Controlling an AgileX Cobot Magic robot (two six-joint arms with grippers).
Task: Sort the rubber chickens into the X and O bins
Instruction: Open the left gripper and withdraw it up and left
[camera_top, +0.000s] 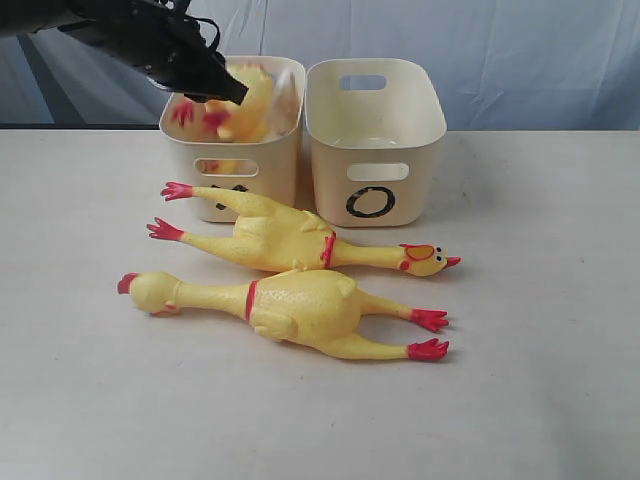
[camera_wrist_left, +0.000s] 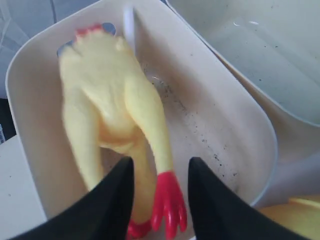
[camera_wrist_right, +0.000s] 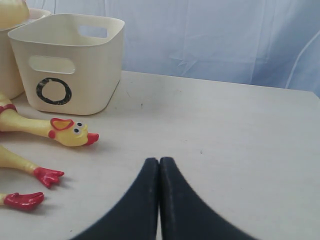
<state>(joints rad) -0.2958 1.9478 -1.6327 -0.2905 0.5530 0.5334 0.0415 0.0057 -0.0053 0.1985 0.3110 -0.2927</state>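
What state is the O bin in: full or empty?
Empty: the O bin shows only a bare cream interior in the exterior and left wrist views, with nothing inside.

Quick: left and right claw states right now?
Left claw: open, with the legs of a rubber chicken in its gap.
Right claw: closed, empty.

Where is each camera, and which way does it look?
Exterior view: off the arms, facing the left bin and O bin across the table; the left tool shows over the left bin.
Left wrist view: on the left wrist, looking down into the left bin at a chicken; its tool's fingers show, apart.
Right wrist view: on the right wrist, low over the table, facing the O bin; the right tool shows, shut.
Shared: exterior and right wrist both show the O bin.
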